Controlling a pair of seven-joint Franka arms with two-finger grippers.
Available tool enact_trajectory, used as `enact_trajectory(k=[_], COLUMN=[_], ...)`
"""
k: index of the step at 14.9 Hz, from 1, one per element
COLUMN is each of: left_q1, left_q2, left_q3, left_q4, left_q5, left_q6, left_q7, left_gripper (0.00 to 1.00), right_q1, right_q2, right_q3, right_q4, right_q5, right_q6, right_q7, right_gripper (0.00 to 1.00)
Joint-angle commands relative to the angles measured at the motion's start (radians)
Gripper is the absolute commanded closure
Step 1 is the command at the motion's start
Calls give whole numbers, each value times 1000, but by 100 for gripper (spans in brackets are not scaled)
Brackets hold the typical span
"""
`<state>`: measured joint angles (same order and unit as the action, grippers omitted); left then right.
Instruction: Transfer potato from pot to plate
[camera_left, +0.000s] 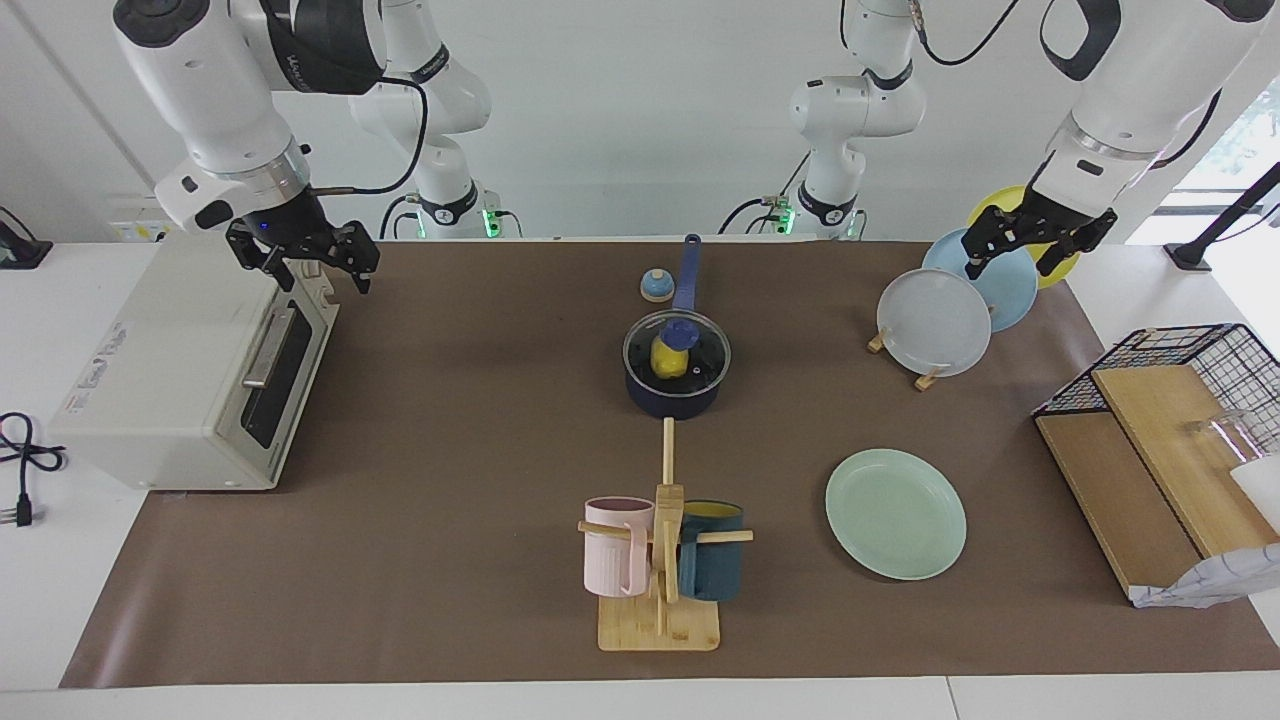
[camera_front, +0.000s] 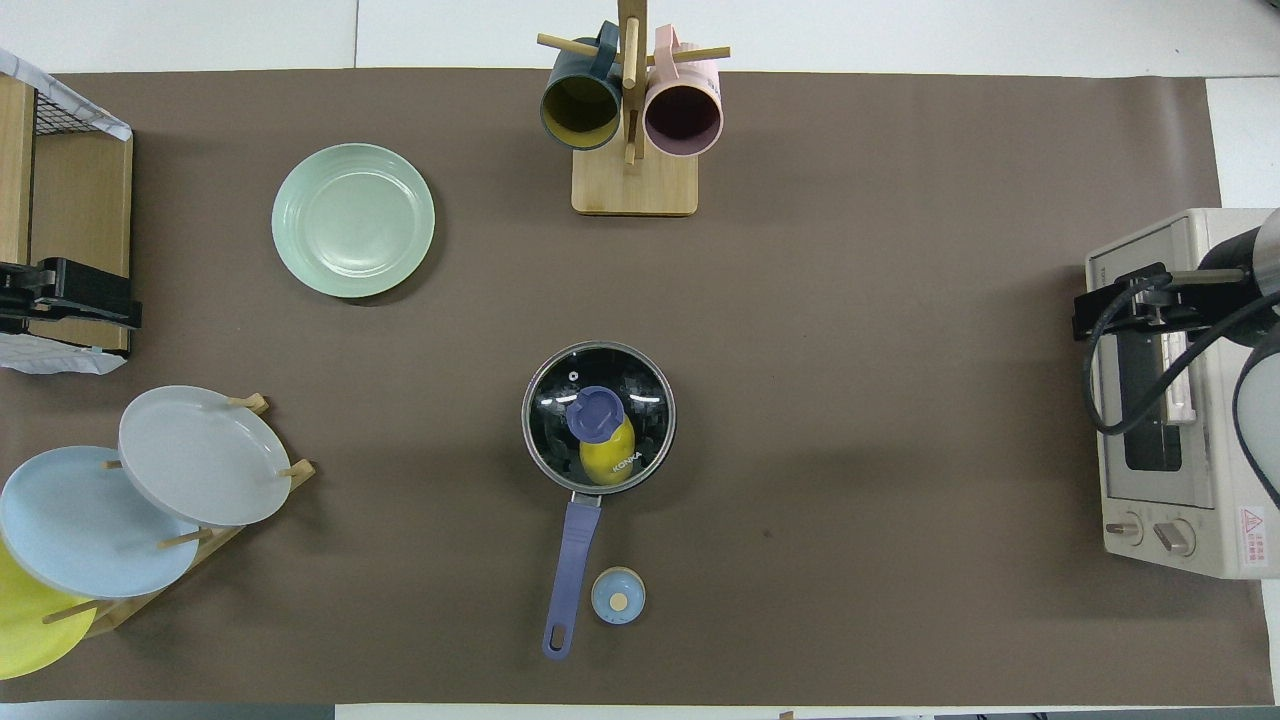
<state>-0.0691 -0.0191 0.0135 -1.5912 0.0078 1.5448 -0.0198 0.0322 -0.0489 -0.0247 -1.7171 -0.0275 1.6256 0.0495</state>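
1. Potato (camera_left: 671, 358) sits inside the pot (camera_left: 672, 398), seen through a glass lid (camera_left: 700, 345) that covers the pot. The lid's blue knob (camera_left: 681, 333) partly hides the potato from above.
2. Pot is mid-table on the brown mat (camera_left: 450, 450), its long handle (camera_left: 687, 275) pointing toward the robots.
3. Small blue round knob-like item (camera_left: 656, 286) lies just beside the handle, on the side toward the right arm's end.
4. Plate (camera_left: 895, 513), mint green, lies flat and bare, farther from the robots than the pot and toward the left arm's end, well apart from the pot.
5. Mug tree (camera_left: 664, 560) stands farther from the robots than the pot, in line with it. Pink mug (camera_left: 617, 560) and teal mug (camera_left: 710, 565) hang on it. It stands beside the plate, toward the right arm's end.
6. Plate rack (camera_left: 925, 378) at the left arm's end holds a grey-white plate (camera_left: 932, 322), a light blue plate (camera_left: 1005, 285) and a yellow plate (camera_left: 1000, 205), all on edge.
7. Wire basket (camera_left: 1190, 365) and wooden boards (camera_left: 1130, 490) sit at the table edge on the left arm's end.
8. Toaster oven (camera_left: 190, 370) is at the right arm's end.
9. Left gripper (camera_left: 1035, 245): released, fingers apart, nothing held, hanging near the plate rack.
10. Right gripper (camera_left: 305, 262): released, nothing held, hanging over the toaster oven's top edge.
11. Both arms wait well apart from the pot.
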Motion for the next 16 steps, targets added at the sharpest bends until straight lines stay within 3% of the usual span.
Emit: enact_trajectory(k=[1, 12, 16], left_q1=[-1, -3, -1], left_q2=[-10, -10, -10], left_q3=[2, 2, 2], left_q4=[2, 2, 2], left_q5=[20, 20, 20], left_q6=[-17, -17, -17], left_q7=[-12, -12, -11], left_gripper=[0, 0, 0], right_q1=[-9, -5, 101], right_q2=[1, -12, 6], right_q3=[3, 11, 16], right_q4=[5, -9, 2], right_q5=[18, 20, 34], right_q6=[-1, -18, 33], right_q7=[-17, -25, -51], right_gripper=[0, 0, 0])
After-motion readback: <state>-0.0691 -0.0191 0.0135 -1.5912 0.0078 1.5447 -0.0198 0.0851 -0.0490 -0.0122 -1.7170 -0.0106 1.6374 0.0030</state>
